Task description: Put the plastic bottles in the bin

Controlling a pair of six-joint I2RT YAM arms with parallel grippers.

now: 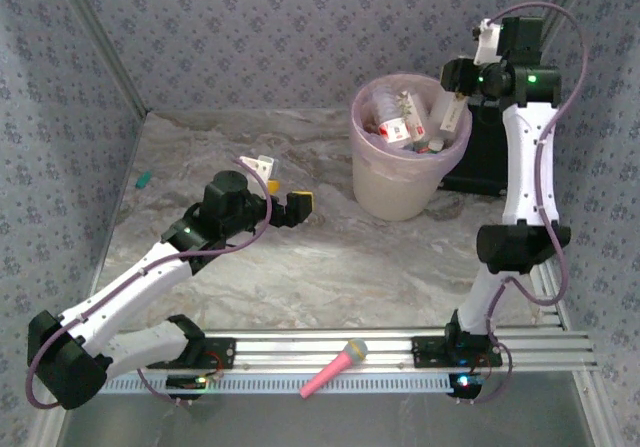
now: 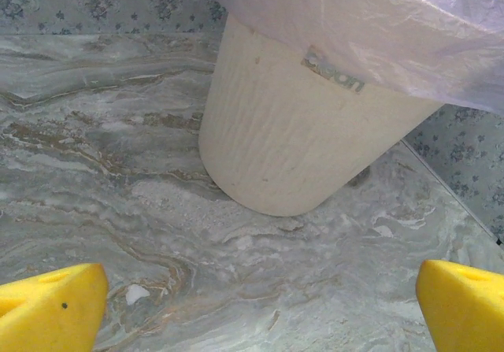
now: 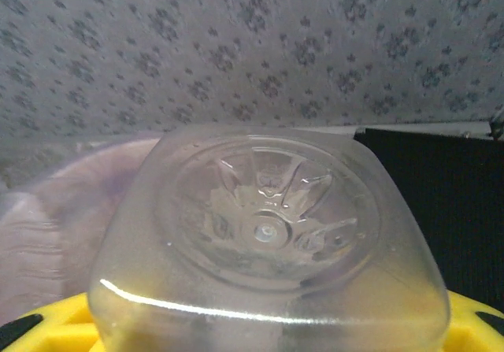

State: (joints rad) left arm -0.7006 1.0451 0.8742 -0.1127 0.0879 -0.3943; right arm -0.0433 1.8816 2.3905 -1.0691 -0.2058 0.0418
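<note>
The right gripper (image 3: 260, 324) is closed on a clear plastic bottle (image 3: 268, 234), its yellow pads (image 3: 47, 328) pressed against the bottle's lower sides, with the moulded, star-ribbed base turned towards the wrist camera. From above, the same bottle (image 1: 449, 117) hangs tilted in the right gripper (image 1: 458, 95) over the far right rim of the bin (image 1: 372, 182), which stands towards the table's far right corner, just in front of a black box (image 1: 482, 162). The bottle looks empty, so it is probably very light, and its thin, glossy wall is likely to dent and slip under a hard squeeze. A moderate hold across the flatter sides of the body seems the safest place to grip. The left gripper (image 2: 260, 313) stands wide open and empty, high over the middle of the table and facing the bin's cream wall (image 2: 276, 131), with one yellow fingertip (image 2: 47, 309) at each lower corner of its view. Other bottles (image 1: 400, 122) already lie inside the pink liner (image 1: 362, 107). They carry red and white labels, but the print is too small to read. Raised lettering on the bin's wall seems to end in "on", though it is faint. A pink toy microphone (image 1: 340, 365) lies at the near edge, and a small teal object (image 1: 143, 179) lies by the left edge.
</note>
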